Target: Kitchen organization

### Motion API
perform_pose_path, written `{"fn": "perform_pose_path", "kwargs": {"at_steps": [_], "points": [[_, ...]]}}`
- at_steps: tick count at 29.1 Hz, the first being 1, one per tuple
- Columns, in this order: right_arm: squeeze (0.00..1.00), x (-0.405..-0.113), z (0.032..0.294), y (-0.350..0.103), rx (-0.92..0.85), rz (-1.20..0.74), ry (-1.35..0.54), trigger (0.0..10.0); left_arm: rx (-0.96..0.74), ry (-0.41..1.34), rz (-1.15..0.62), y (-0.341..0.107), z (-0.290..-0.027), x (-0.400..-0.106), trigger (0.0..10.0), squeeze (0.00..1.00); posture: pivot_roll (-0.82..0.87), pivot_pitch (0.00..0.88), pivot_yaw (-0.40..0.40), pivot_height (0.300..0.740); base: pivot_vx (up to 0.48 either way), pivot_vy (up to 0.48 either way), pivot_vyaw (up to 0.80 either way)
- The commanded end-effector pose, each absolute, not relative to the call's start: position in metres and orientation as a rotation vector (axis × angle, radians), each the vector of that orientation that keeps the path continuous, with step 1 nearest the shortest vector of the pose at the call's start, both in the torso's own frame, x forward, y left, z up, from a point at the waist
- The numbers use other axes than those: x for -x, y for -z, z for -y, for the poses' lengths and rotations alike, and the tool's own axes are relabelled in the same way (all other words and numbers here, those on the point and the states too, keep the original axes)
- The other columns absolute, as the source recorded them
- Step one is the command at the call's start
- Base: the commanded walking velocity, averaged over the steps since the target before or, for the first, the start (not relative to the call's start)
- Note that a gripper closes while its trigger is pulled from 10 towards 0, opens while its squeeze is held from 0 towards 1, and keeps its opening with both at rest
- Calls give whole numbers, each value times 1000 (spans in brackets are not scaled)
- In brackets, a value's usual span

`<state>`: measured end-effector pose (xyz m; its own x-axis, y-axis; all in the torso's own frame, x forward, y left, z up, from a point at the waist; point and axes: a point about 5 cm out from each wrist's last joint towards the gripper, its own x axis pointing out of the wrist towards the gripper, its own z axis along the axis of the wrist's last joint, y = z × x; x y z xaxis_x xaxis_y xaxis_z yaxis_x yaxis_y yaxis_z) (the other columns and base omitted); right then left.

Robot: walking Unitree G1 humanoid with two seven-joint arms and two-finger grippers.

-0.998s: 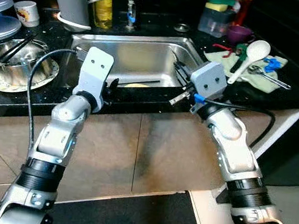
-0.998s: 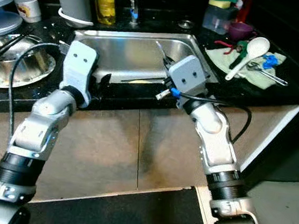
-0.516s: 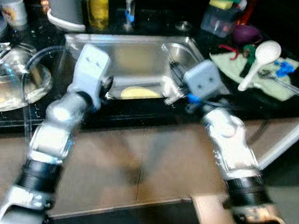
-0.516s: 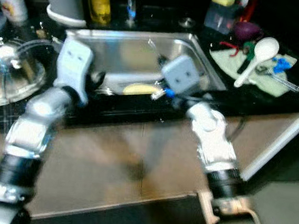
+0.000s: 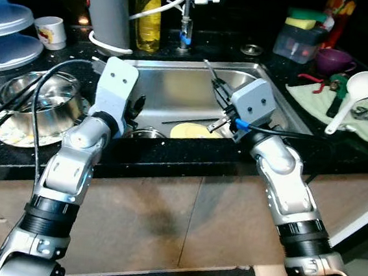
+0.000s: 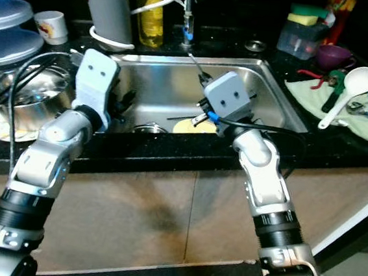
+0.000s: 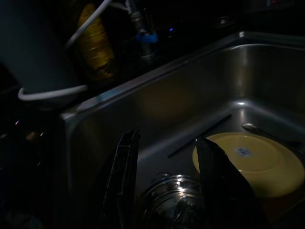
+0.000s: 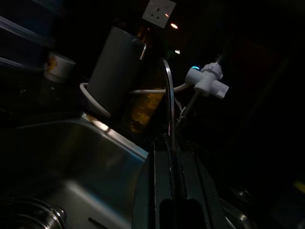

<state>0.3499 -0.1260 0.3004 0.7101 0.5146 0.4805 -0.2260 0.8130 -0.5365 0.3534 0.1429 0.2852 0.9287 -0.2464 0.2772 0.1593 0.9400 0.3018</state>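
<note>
No readable text anywhere. A small white label on the yellow plate (image 7: 248,162) in the sink (image 5: 175,95), and a red print on the cup (image 5: 51,32), both too small to read.

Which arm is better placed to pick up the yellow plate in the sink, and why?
Probably the left. Its end effector is open and free, just to the left of the plate. The right end effector is already shut on a thin metal utensil, so it would have to put that down first.
</note>
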Motion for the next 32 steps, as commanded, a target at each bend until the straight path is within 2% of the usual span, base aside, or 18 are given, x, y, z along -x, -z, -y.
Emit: {"fn": "perform_pose_path", "kwargs": {"at_steps": [1, 17, 32], "points": [[0, -349, 121, -300, 472, 674, -442, 10000, -282, 209, 308, -284, -145, -354, 10000, 0, -16, 138, -2, 740, 296, 0, 0], [0, -349, 124, -300, 479, 671, -436, 10000, -281, 218, 306, -284, -145, -353, 10000, 0, -17, 142, -1, 740, 294, 0, 0], [0, -351, 130, -299, 488, 661, -420, 10000, -302, 263, 299, -279, -138, -350, 10000, 0, -17, 155, -3, 740, 0, 0, 0]]}}
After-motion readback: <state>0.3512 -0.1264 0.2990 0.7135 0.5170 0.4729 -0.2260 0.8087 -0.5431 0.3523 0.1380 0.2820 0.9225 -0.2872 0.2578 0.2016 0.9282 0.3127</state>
